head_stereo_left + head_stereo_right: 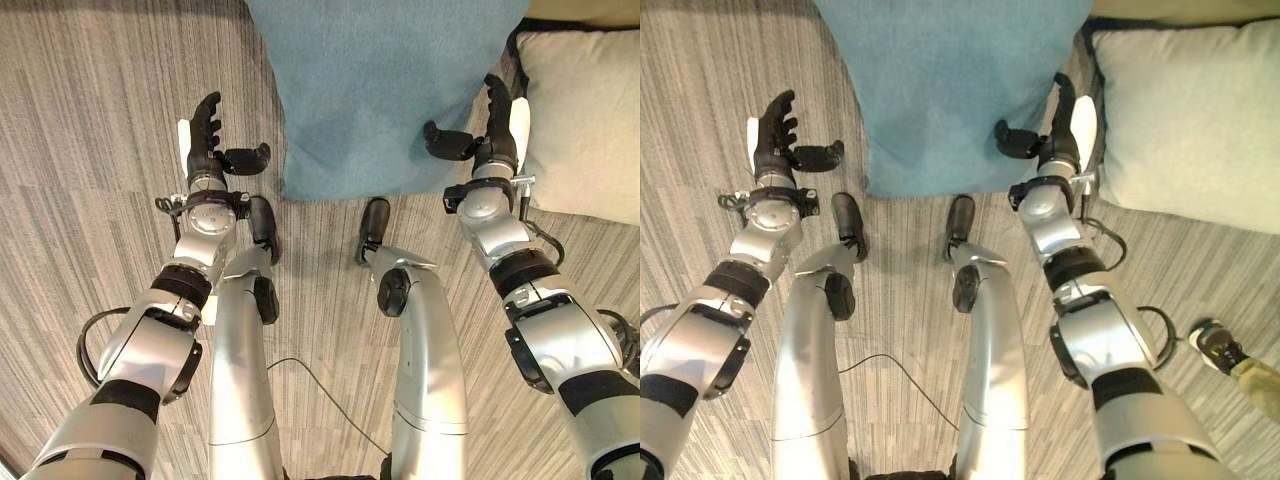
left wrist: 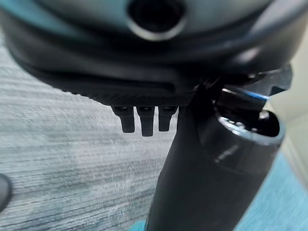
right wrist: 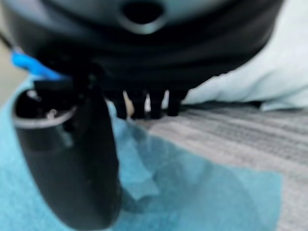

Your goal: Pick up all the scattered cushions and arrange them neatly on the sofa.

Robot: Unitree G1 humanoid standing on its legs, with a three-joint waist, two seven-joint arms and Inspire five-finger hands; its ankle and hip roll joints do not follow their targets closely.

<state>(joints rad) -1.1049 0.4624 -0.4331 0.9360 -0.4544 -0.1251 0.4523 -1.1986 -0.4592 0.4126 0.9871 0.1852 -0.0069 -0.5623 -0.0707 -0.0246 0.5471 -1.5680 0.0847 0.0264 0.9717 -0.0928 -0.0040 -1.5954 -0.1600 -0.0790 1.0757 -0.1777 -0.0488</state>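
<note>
A large teal cushion (image 1: 385, 90) lies flat on the striped grey carpet straight ahead. My left hand (image 1: 205, 150) hovers just off its left edge, open, with the fingers straight and the thumb pointing toward the cushion. At the cushion's right edge is my right hand (image 1: 497, 135), also open; its thumb reaches over the teal fabric (image 3: 192, 192) and holds nothing. A pale cream cushion (image 1: 590, 120) lies on the floor to the right of that hand, close beside the teal one. In the left wrist view a corner of the teal cushion (image 2: 284, 202) shows past the thumb.
Grey striped carpet (image 1: 90, 100) stretches to the left of the cushions. A beige strip (image 1: 1180, 8) runs along the far right edge behind the pale cushion. A person's shoe (image 1: 1215, 345) stands on the carpet at my right.
</note>
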